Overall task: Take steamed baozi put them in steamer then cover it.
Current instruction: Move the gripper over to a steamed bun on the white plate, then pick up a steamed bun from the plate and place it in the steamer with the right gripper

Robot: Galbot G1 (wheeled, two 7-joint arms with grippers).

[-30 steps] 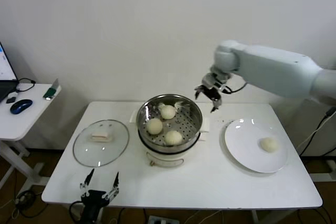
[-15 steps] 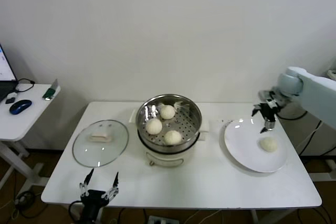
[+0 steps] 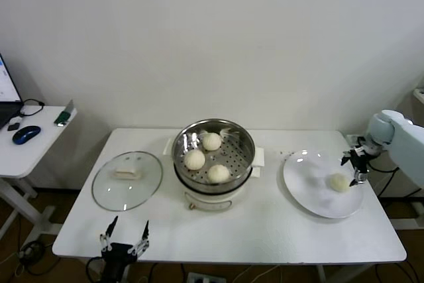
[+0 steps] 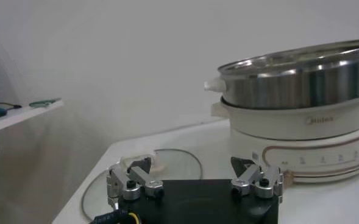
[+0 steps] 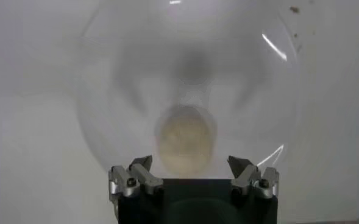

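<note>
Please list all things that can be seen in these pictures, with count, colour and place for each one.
steamed baozi: four, off-white; three in the steamer, one on the plate
steamer: one, shiny steel on a white base; middle of the table
plate: one, white; right side of the table
glass lid: one, clear with a cream handle; flat on the table, left of the steamer
table: one, white; in front of the wall
side table: one, white; far left, carrying a blue mouse
left gripper: one, open; low at the table's front edge
right gripper: one, open; over the plate, beside the last baozi
</note>
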